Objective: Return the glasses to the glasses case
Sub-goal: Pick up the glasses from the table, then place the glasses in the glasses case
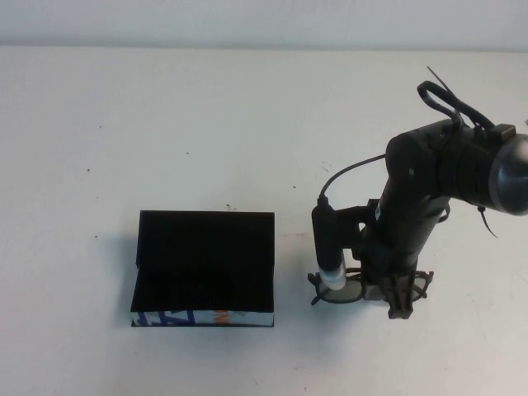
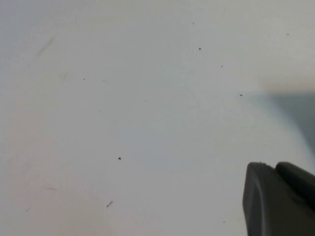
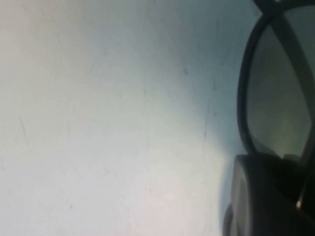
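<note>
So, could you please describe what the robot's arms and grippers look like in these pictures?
The right arm is matte black and chunky, with a rounded grey joint cap, a thin black cable looping to a black cylinder with a white tip, and black cable ties sticking out. The right gripper, down at the glasses, is black too. Of the left gripper, only two dark grey, rounded fingers show, in the left wrist view.

the matte black right arm [image 1: 421, 198] carries a rounded grey joint cap, black cable loops with zip ties, and a thin black cable running to a dark cylinder with a white tip. its black right end effector [image 1: 394, 297] ends in dark moulded plastic. the left end effector [image 2: 280, 199] shows as a dark grey rounded block.
</note>
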